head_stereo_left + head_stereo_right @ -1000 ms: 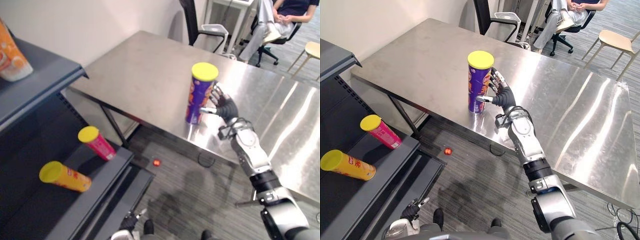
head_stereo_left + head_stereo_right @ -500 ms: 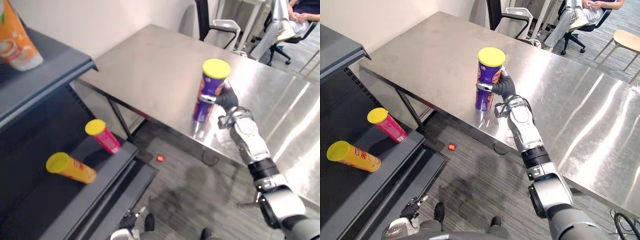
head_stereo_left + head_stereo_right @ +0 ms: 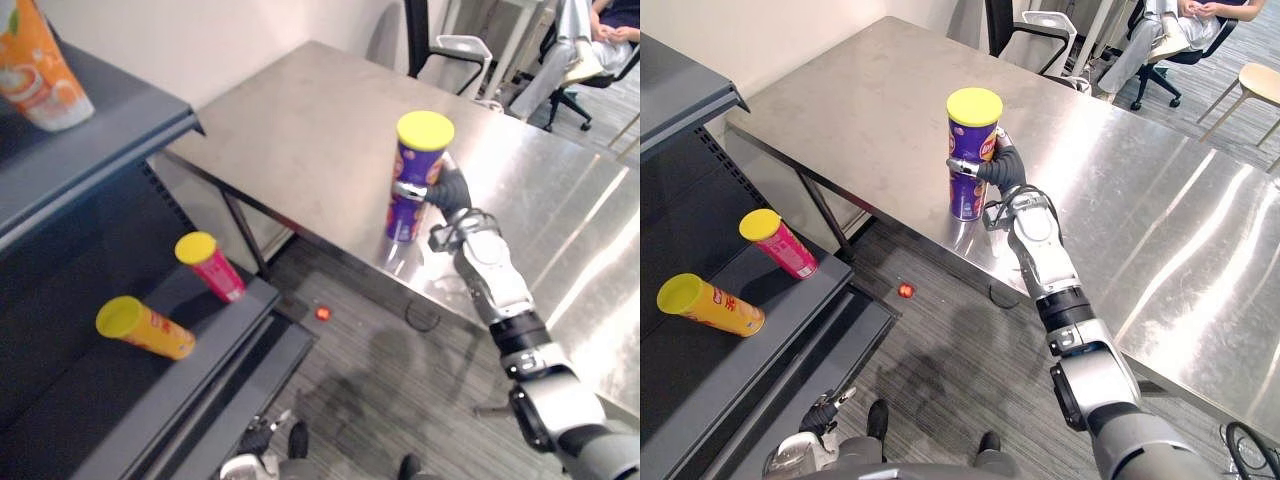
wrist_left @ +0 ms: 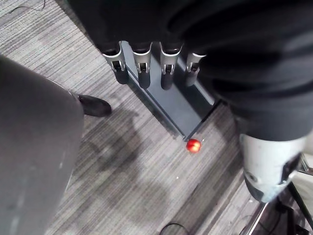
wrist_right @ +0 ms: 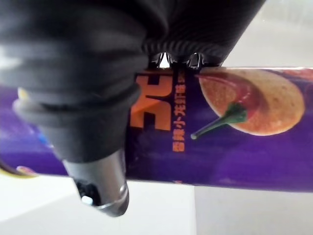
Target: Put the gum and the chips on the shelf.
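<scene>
A purple chips can (image 3: 415,180) with a yellow lid stands upright near the front edge of the steel table (image 3: 300,130). My right hand (image 3: 1008,170) is shut on it: the thumb crosses the can's front and the fingers wrap round behind. In the right wrist view the can (image 5: 234,127) lies tight against the palm, beside the thumb (image 5: 98,186). My left hand (image 4: 146,63) hangs low over the carpet, fingers straight and empty. No gum can be made out.
A dark shelf unit (image 3: 230,330) stands at the left. A pink can (image 3: 208,265) and a yellow-orange can (image 3: 145,328) stand on its lower board, an orange packet (image 3: 35,65) on the top. A small red ball (image 3: 322,313) lies on the floor. A person sits at the back right.
My right hand went from open beside the purple can to curled round it. The can stays upright on the table. The camera has shifted a little.
</scene>
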Controlling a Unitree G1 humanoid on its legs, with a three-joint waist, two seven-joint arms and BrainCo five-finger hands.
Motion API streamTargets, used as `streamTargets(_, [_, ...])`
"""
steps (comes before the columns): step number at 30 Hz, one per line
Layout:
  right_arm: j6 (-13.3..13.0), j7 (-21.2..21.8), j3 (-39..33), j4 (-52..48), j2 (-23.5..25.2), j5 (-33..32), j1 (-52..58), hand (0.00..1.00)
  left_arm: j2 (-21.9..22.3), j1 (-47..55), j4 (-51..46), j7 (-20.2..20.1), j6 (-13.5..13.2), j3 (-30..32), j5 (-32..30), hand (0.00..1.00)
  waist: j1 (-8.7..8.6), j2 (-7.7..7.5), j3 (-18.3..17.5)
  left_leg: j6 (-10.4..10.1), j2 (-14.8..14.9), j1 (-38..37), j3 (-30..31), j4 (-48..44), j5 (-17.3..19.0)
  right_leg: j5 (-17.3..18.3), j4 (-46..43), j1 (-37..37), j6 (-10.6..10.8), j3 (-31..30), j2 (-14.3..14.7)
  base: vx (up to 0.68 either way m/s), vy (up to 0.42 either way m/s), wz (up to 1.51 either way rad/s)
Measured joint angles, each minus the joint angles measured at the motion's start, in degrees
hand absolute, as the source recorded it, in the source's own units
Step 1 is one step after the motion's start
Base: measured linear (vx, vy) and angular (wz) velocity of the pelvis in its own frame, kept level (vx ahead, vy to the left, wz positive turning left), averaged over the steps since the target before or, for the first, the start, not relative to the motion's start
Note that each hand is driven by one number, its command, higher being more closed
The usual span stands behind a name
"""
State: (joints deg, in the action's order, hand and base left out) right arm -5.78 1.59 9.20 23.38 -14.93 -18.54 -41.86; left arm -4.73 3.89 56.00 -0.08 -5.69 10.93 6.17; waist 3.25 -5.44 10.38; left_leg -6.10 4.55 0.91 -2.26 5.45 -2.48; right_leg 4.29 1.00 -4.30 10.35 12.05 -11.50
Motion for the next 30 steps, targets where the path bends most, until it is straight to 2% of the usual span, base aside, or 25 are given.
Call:
streamTargets(5, [0.1, -0.6, -2.3, -5.1, 1.0, 0.0, 3.9, 1.00, 0.0, 0.0, -0.1, 0.3, 0.0, 0.0, -0.1, 0.00, 0.02, -0.03, 0.0, 0.0, 0.2, -0.1, -0.2, 0.0, 0.0, -0.1, 0.0, 0.0, -0.1, -0.2, 0.1, 0.00, -0.003, -0.01])
streamTargets(8, [0.1, -1.8, -6.6, -16.5, 1.7, 0.6, 9.8, 1.00, 0.0, 0.0, -0.1, 1.0, 0.0, 0.1, -0.3, 0.00, -0.08, -0.04, 0.0, 0.0, 0.6, -0.3, -0.4, 0.0, 0.0, -0.2, 0.0, 0.0, -0.2, -0.7, 0.3, 0.00, -0.011, -0.05])
streamTargets(11, [-1.0, -2.6, -11.7, -24.7, 1.7, 0.6, 12.9, 1.00, 0.0, 0.2, -0.1, 1.6, 0.0, 0.3, -0.4, 0.00, -0.54, -0.06, 0.0, 0.0, 0.7, -0.8, -0.8, 0.0, 0.0, -0.2, -0.1, 0.0, -0.3, -1.3, 0.4, -0.01, -0.007, -0.10])
streamTargets(13, [-2.9, -3.1, -15.6, -30.9, 1.7, 0.6, 16.0, 1.00, -0.1, 0.5, 0.0, 1.8, 0.0, 0.4, -0.9, 0.00, -1.51, -0.10, -0.1, 0.0, 0.7, -1.1, -1.1, 0.0, 0.0, -0.2, -0.2, -0.1, -0.3, -1.6, 0.4, -0.04, -0.010, -0.08])
streamTargets(16, [-4.8, -3.6, -19.4, -35.9, 1.4, 0.4, 20.2, 1.00, -0.1, 0.6, 0.0, 1.9, -0.1, 0.6, -2.4, 0.00, -1.84, -0.15, -0.2, 0.0, 0.8, -1.4, -1.7, 0.0, 0.0, -0.2, -0.2, 0.1, -0.3, -2.3, 0.5, -0.04, -0.007, -0.12])
streamTargets(21, [-5.0, -3.6, -21.8, -36.7, 1.4, 0.3, 25.8, 1.00, -0.2, 1.1, 1.2, 1.9, 0.0, 0.5, -2.9, 0.00, -3.06, -0.18, -2.7, 0.0, 0.9, -1.6, -1.8, 0.0, 0.0, -0.2, -0.3, 0.2, -0.3, -2.6, 0.6, -0.03, -0.007, -0.02])
streamTargets(30, [-5.0, -3.7, -26.8, -36.7, 1.4, -0.5, 30.3, 1.00, -0.2, 2.0, 1.1, 1.9, 0.0, 0.2, -3.1, 0.00, -3.39, -0.32, -4.6, 0.0, 0.9, -2.1, -2.3, 0.0, 0.0, -0.2, -0.7, 0.2, -0.3, -3.3, 0.6, -0.01, -0.003, -0.02])
